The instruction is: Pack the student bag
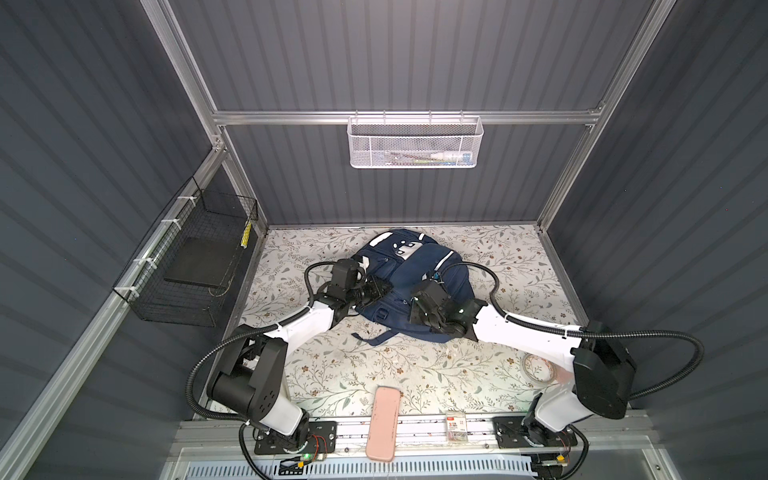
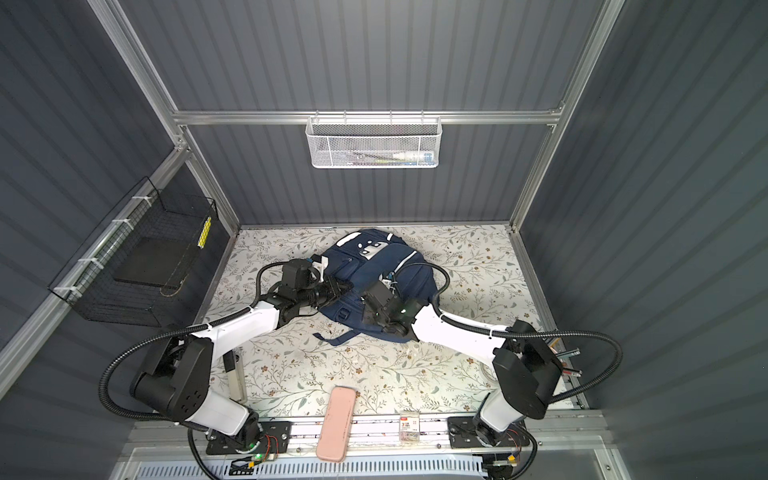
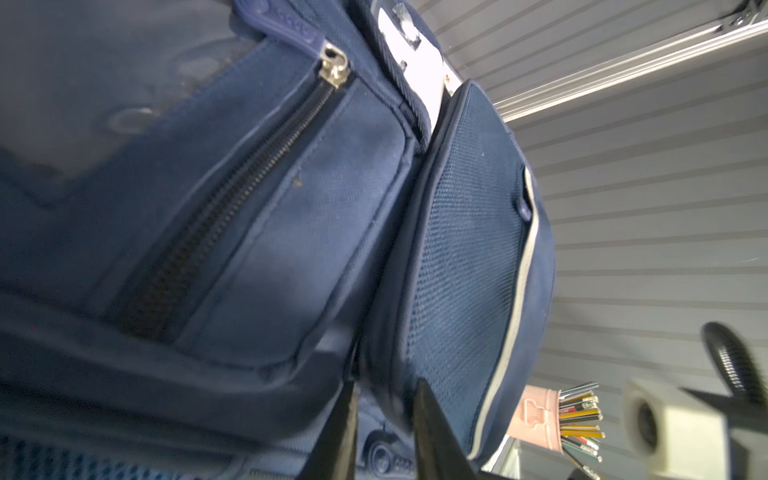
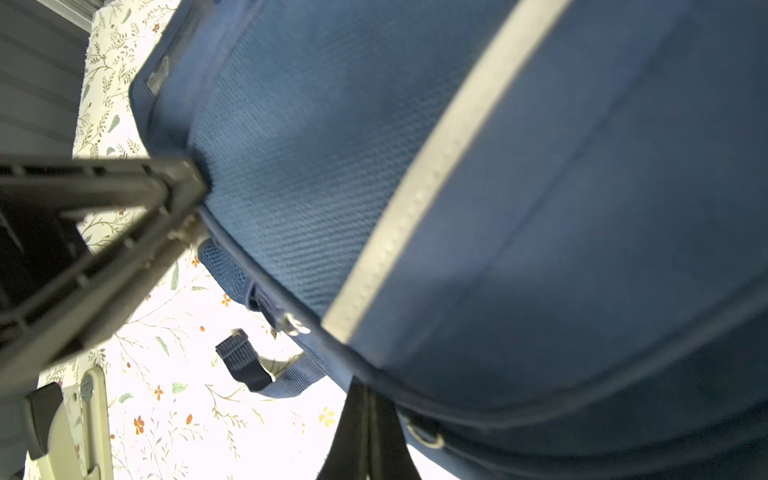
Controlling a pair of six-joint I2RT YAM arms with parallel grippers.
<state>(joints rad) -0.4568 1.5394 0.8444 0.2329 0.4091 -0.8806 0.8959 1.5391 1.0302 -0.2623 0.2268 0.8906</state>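
The student bag (image 1: 415, 266) (image 2: 374, 266), navy with white stripes and a dotted white patch, lies at the back middle of the flowered table in both top views. My left gripper (image 1: 388, 289) (image 3: 386, 382) is at its left side, jaws close together on a dark fold of bag fabric beside a mesh pocket. In the right wrist view its fingers (image 4: 124, 208) pinch the bag's seam. My right gripper (image 1: 426, 282) (image 4: 365, 386) sits at the bag's near right rim, jaws pressed together with their tips in the piped edge (image 4: 415, 395).
A loose strap (image 1: 374, 336) trails toward the front. A pink pencil case (image 1: 383, 422) and a small packet (image 1: 456, 428) lie at the front edge, a tape roll (image 1: 540, 368) under the right arm. A white mesh basket (image 1: 413, 143) hangs on the back wall, a black wire basket (image 1: 187, 270) at left.
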